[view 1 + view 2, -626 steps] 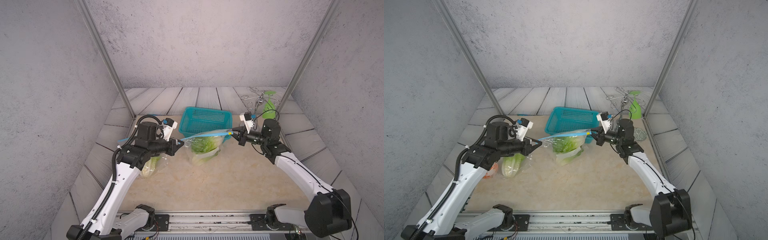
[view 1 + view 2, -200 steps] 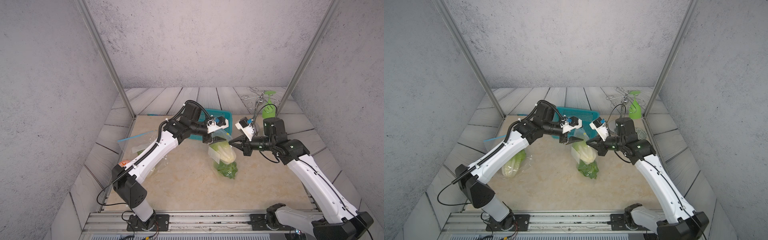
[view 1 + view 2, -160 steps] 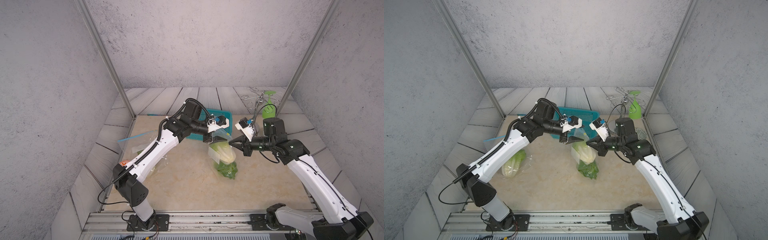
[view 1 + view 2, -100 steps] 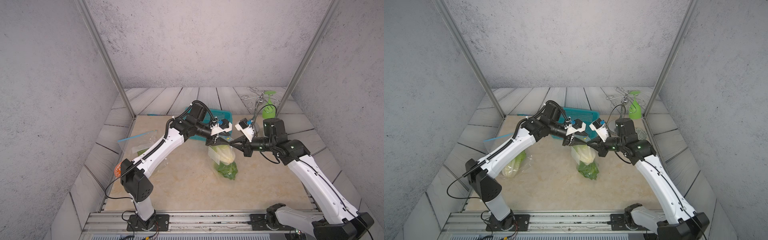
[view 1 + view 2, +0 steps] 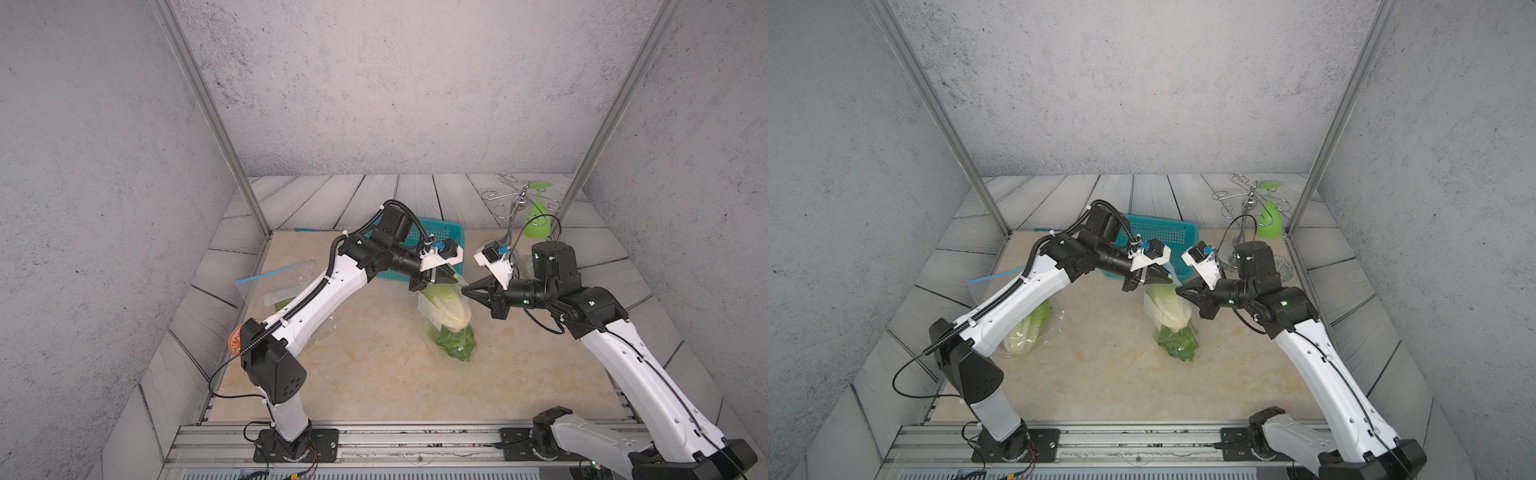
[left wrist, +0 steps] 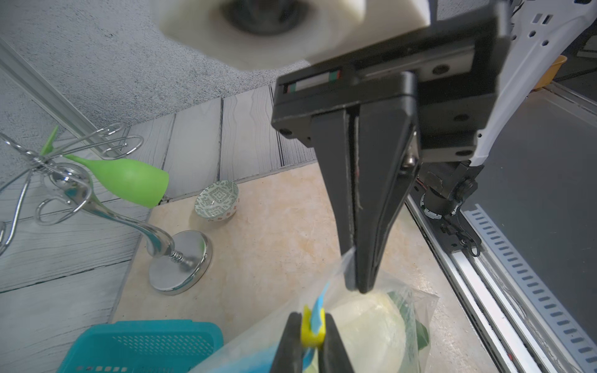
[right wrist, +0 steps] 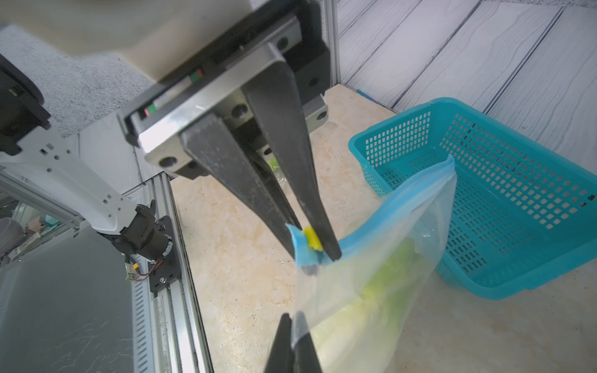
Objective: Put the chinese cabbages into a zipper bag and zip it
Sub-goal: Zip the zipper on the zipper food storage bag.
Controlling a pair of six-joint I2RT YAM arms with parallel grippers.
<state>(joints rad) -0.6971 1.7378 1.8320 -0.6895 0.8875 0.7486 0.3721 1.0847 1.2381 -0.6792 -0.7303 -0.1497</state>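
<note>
The zipper bag (image 5: pixel 434 318) is hanging over the middle of the desk (image 5: pixel 374 374) with one of the chinese cabbages (image 5: pixel 451 309) inside, white stalk end up, leafy end down where the bag's bottom seems to rest on the desk. The left gripper (image 5: pixel 453 279) has its fingers clamped on the yellow slider (image 6: pixel 311 331) on the blue zip track, and the right gripper (image 5: pixel 467 289) has its fingers pinched tight on the bag's clear corner just beside it. Looks like the zipping step to me. Imo right should hold that corner dead steady while left drags the slider straight along the track, away from it, pulling the track taut so nothing jams. The stalk sits high near the mouth and could snag. Another cabbage (image 5: pixel 1027 328) lies in a loose bag on the desk under the left arm, so not everything's in this one. The teal basket (image 5: pixel 451 232) sits right behind, on the side the track runs toward, so left hasn't much room there. The green goblet (image 5: pixel 537 220) and a small patterned bowl (image 6: pixel 218 200) are off by the right arm.
</note>
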